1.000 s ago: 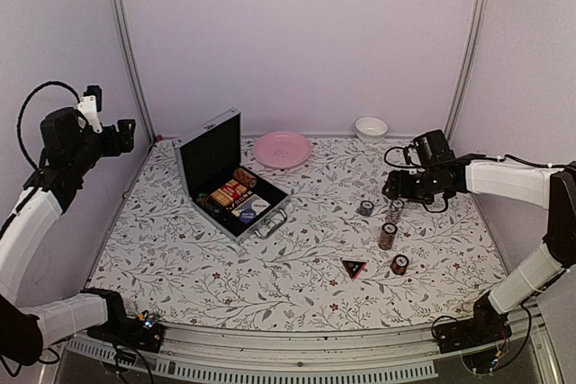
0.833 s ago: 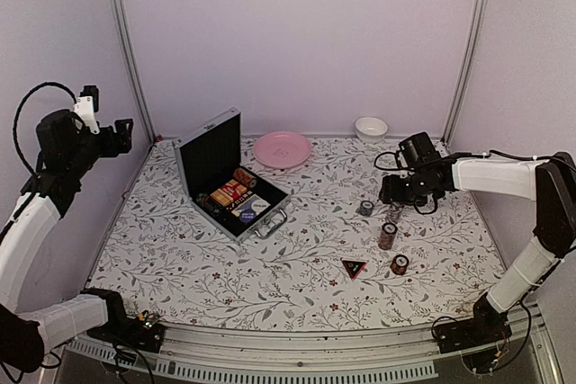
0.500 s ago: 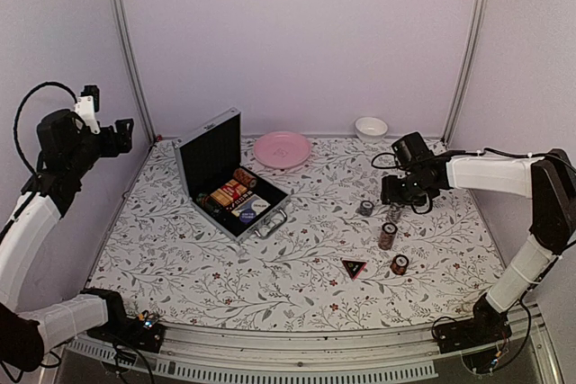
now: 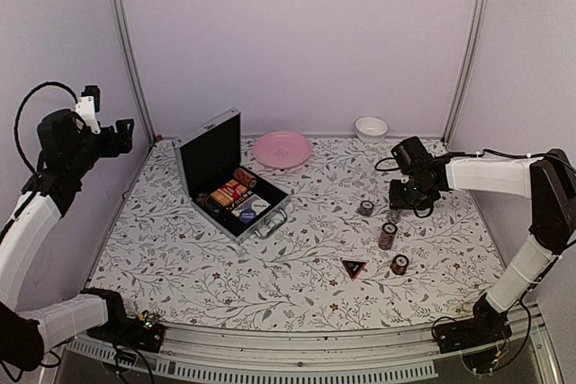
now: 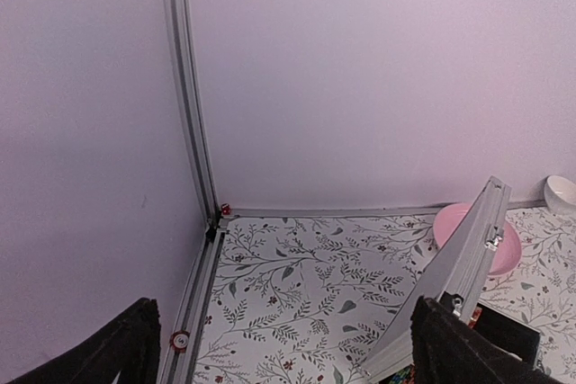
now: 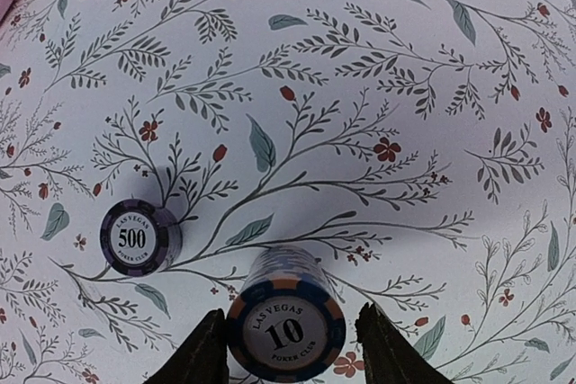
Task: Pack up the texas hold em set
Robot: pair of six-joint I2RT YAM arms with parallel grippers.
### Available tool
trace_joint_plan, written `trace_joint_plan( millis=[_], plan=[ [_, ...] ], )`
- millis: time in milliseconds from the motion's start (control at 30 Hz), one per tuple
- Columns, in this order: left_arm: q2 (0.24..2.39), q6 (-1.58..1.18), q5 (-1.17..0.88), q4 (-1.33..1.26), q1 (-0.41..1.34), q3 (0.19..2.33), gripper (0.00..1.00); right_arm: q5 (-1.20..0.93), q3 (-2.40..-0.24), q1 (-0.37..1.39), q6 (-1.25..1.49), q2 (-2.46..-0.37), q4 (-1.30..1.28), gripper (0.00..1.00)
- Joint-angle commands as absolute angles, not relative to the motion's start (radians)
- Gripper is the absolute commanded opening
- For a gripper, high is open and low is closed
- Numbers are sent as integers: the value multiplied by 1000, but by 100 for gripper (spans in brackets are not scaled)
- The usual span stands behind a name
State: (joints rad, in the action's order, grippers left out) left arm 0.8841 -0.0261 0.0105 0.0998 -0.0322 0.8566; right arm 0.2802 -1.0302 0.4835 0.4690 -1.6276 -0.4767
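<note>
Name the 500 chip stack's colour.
Dark purple; the 500 stack shows best in the right wrist view.

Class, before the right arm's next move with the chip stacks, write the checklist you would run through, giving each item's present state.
1. The right gripper is half open: ok.
2. The "10" chip stack sits centred between its fingers: ok.
3. The "500" chip stack is apart from those fingers: ok.
4. The case has its lid open: ok.
5. A free slot in the case for this stack: cannot tell.
6. The left gripper is away from the case: ok.
</note>
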Motion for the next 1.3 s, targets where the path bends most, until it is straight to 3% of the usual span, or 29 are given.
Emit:
trace_joint_plan(
  millis=[0,233,333,633,767,933,1267],
  plan=[
    [888,-18,0,86,-23,848,97,303,-1018,488,492,-1650,-474,47],
    [885,-20,-2,86,-23,847,97,285,-1023,488,496,-1678,-445,47],
    [885,-20,-6,86,-24,847,97,284,-1022,488,502,-1684,-440,42],
    [882,-22,-7,86,-23,847,97,245,-1068,490,516,-1575,-447,3],
    [884,-24,-13,86,-23,848,97,207,-1135,546,491,-1513,-361,2],
    [882,-29,-19,85,-23,847,97,165,-1087,655,480,-1510,-43,2],
    [862,-32,-26,75,-24,838,97,250,-1202,866,298,-1841,409,2]
  ],
)
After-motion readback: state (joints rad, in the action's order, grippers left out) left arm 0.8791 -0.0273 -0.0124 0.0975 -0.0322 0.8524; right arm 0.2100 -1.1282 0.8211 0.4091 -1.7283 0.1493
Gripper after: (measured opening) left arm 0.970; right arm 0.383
